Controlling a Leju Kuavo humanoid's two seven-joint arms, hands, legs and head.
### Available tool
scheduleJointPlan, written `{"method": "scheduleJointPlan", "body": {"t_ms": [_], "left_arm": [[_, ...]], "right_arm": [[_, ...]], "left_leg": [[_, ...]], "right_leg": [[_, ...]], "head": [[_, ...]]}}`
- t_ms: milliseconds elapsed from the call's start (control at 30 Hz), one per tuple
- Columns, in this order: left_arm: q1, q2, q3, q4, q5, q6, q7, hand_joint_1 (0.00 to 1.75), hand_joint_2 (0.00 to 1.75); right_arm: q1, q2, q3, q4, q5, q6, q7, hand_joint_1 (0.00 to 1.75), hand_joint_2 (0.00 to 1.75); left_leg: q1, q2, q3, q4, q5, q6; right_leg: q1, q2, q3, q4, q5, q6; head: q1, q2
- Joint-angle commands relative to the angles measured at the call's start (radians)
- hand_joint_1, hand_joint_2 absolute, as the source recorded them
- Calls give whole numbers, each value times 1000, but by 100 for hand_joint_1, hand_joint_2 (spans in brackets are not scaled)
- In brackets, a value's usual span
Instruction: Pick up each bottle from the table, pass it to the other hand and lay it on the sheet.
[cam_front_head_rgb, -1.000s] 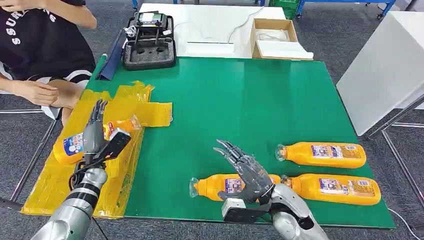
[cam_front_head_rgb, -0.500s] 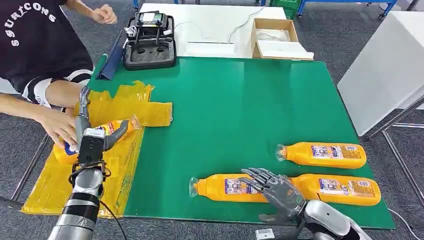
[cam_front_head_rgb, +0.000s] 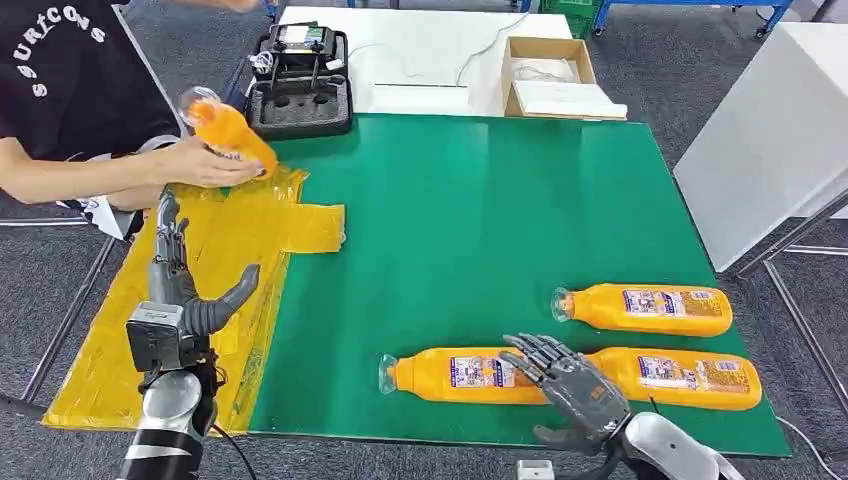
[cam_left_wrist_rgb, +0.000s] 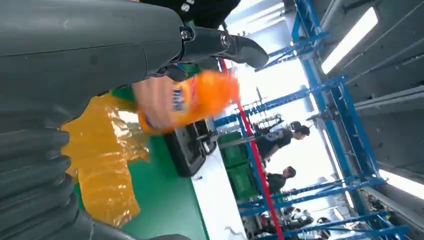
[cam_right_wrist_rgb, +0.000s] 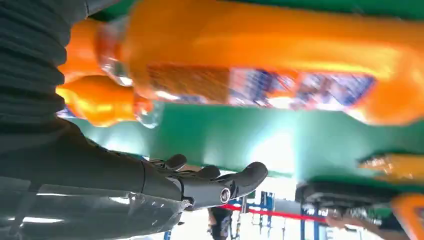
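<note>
At the near edge of the green desk (cam_front_head_rgb: 480, 220), three orange bottles lie on their sides: the nearest bottle (cam_front_head_rgb: 455, 374) with its cap toward the sheet, a second bottle (cam_front_head_rgb: 675, 378) end to end with it, and a third bottle (cam_front_head_rgb: 645, 309) just behind. The right robot hand (cam_front_head_rgb: 562, 385) hangs over the join between the first two, fingers spread and curved downward, grasping nothing; a second ago it was raised and farther toward the sheet, so it has swung round and dropped to the bottles. In the right wrist view its fingers (cam_right_wrist_rgb: 220, 182) stand apart from the bottle above them, so I judge the grip not yet made.

A fourth bottle (cam_front_head_rgb: 222, 128), which lay on the yellow sheet (cam_front_head_rgb: 250, 230) a second ago, is now lifted clear of it in a person's hand (cam_front_head_rgb: 205, 165) at the sheet's far corner. The left robot hand (cam_front_head_rgb: 180, 290), which hovered over that bottle, now stands upright above the bare sheet, fingers extended, thumb out, released and holding nothing.

That suggests one delivery is finished and cleared away, and the cycle starts again: the right robot hand must close on the nearest bottle, lift it and pass it across to the waiting left.

Behind the desk sit a black case (cam_front_head_rgb: 300, 85) and an open cardboard box (cam_front_head_rgb: 550, 75).
</note>
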Motion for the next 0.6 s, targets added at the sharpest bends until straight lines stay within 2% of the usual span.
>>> {"method": "scheduleJointPlan", "body": {"t_ms": [33,200,367,600], "left_arm": [[59,-15,-83,-89,4,-13,-8,0,175],[62,-10,-98,-98,-1,-21,-14,0,175],[73,-11,-158,-116,-12,-51,-3,0,175],[66,-11,-182,-103,-3,-59,3,0,175]], "right_arm": [[-133,296,87,270,32,-16,98,0,175],[-140,317,87,295,20,-15,107,0,175],[-224,412,103,486,47,-13,169,0,175],[-290,426,149,666,71,56,229,0,175]], "left_leg": [[1,4,5,-2,0,-1],[1,3,4,-2,0,-1],[2,5,4,-2,-1,-1],[2,3,2,-1,0,0]], "right_leg": [[1,6,4,-3,1,0],[1,4,3,-2,0,0],[2,7,3,-2,1,0],[1,3,2,-1,0,0]], "head": [[0,0],[-1,0],[0,0],[0,0]]}}
